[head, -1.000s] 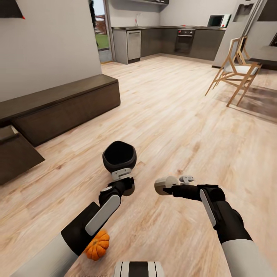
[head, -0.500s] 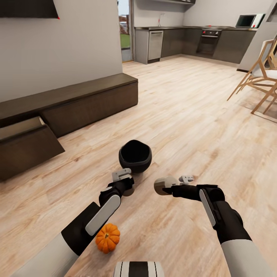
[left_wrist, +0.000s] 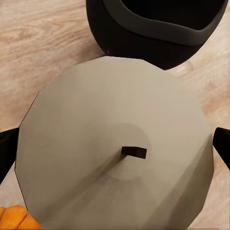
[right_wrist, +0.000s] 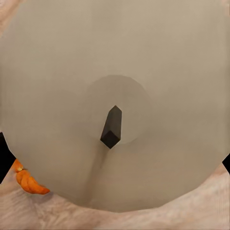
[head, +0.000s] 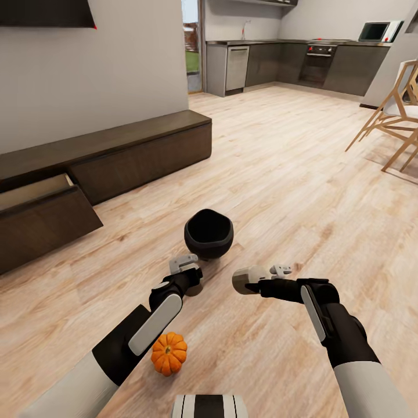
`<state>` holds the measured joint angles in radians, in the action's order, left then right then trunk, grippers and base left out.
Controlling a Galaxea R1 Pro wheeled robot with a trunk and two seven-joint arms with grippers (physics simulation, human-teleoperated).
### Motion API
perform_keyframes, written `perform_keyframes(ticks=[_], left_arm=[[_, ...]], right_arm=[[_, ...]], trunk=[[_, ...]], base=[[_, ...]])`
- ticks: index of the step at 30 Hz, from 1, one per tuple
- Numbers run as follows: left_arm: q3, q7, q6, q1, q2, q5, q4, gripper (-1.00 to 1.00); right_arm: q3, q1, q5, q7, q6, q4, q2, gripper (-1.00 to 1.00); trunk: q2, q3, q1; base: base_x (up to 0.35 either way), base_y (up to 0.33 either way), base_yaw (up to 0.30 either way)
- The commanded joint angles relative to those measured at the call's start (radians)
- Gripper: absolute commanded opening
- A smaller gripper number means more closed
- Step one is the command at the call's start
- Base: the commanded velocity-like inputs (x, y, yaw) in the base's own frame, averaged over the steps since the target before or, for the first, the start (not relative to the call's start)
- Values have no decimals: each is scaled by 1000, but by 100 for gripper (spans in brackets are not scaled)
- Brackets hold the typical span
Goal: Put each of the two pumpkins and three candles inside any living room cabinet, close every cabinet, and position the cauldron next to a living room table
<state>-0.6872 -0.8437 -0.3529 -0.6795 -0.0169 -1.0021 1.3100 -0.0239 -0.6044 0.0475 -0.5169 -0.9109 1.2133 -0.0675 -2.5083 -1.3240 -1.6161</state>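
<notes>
My left gripper point(head: 190, 276) is shut on a beige-grey candle point(left_wrist: 115, 143), whose flat top with a short dark wick faces the left wrist camera. My right gripper point(head: 255, 278) is shut on a second candle point(head: 246, 280), seen close up as a round top point(right_wrist: 115, 100). The black cauldron point(head: 209, 233) stands on the floor just beyond the left gripper. One orange pumpkin point(head: 169, 353) lies on the floor beneath my left forearm. The long dark-brown cabinet point(head: 133, 154) runs along the left wall, and its left drawer point(head: 43, 209) is pulled out.
Wooden chairs point(head: 392, 113) stand at the right edge. A kitchen with dark units point(head: 290, 58) and a doorway lie at the back. Bare wooden floor stretches between the cabinet and the chairs.
The camera has turned left, so the cabinet, cauldron and pumpkin sit further right in the picture. Both arms keep their pose and their candles.
</notes>
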Motion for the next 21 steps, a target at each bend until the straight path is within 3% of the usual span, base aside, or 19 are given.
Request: perform_keyframes(ticks=[1,21], left_arm=[[0,0,0,0,0,0,0,-100],[-1,-3,23,0,3,8,-2,-100]], right_arm=[[0,0,1,0,0,0,0,-100],[1,0,0,0,0,0,2,-100]], trunk=[[0,0,0],[0,0,0]], base=[[-127,162,10],[-12,15,268]])
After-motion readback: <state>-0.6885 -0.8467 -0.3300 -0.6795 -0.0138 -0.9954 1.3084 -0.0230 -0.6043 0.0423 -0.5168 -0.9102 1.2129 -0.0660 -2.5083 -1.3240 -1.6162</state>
